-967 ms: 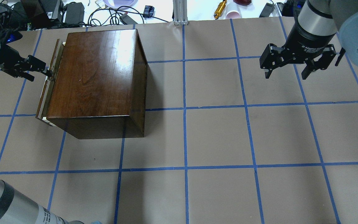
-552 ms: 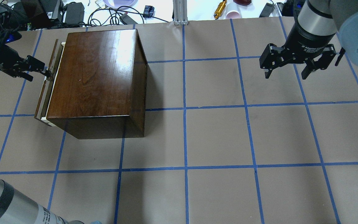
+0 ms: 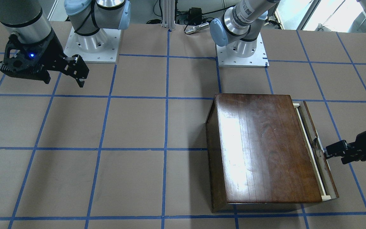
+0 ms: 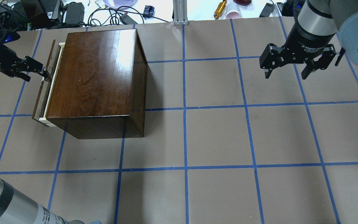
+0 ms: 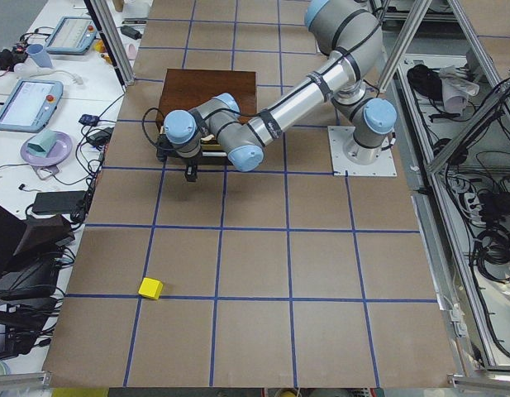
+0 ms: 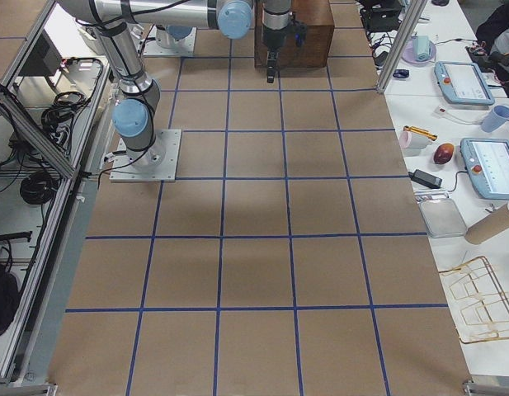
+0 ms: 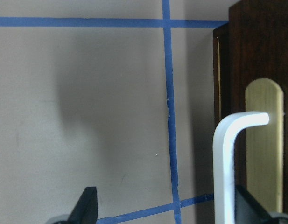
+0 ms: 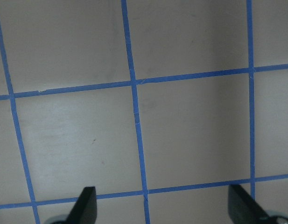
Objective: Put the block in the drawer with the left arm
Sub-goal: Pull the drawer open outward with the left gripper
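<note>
One yellow block (image 5: 150, 288) on brown gridded table (image 5: 321, 265), benches (image 5: 69, 87) alongside

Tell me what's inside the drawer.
The drawer is open only a crack, showing a thin strip of pale wood with nothing visible there. The rest of its inside is hidden under the box. The block sits on the table, well away.

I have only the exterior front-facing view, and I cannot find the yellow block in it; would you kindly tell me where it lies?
Observer: The block lies on the table near its end on the robot's left, well apart from the box.
Operator: Thank you. What does the left wrist camera show?
Observer: The left end effector is open, one finger beside the pale handle on the drawer.
</note>
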Action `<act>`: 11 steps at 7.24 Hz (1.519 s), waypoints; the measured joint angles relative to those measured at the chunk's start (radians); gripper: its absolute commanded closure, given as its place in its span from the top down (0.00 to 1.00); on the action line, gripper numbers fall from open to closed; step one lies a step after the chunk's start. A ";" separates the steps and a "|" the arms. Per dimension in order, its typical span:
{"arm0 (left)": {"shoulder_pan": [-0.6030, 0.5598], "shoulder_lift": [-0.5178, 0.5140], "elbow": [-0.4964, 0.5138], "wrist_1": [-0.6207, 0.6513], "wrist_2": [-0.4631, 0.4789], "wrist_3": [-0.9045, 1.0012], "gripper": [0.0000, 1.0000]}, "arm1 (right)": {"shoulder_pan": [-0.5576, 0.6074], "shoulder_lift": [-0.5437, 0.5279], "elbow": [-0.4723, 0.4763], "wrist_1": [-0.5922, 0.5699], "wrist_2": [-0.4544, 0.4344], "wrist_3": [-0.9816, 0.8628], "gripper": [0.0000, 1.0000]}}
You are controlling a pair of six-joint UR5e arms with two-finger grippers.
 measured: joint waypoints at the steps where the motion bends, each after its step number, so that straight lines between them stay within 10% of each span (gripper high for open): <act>1: 0.000 0.000 0.003 0.004 0.004 0.001 1.00 | 0.000 0.000 0.000 0.000 0.000 0.000 1.00; 11: 0.004 -0.019 0.032 0.010 0.022 0.043 1.00 | 0.000 0.000 0.000 0.000 0.000 0.000 1.00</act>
